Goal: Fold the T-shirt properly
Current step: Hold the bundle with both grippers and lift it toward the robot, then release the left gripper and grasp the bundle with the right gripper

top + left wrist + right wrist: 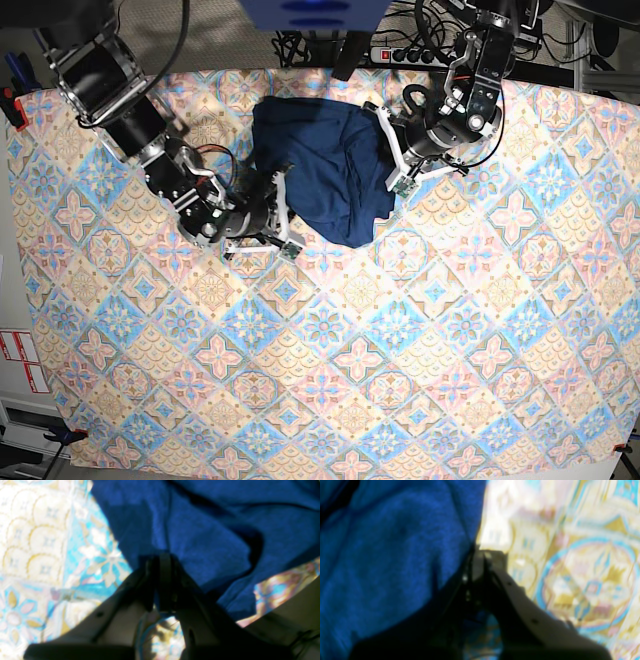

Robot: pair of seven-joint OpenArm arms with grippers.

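The dark navy T-shirt (320, 165) lies bunched in a rumpled heap at the back middle of the patterned tablecloth (330, 340). My left gripper (388, 152) is at the shirt's right edge. In the left wrist view its fingers (163, 560) meet, shut on a fold of the shirt (200, 535). My right gripper (284, 205) is at the shirt's lower left edge. In the right wrist view it (480, 555) is shut beside the hem of the shirt (390, 555). Both views are blurred.
Cables and a power strip (410, 52) lie beyond the table's far edge. A blue object (315, 12) stands at the back middle. The tablecloth covers the whole table, with the near half bare of objects.
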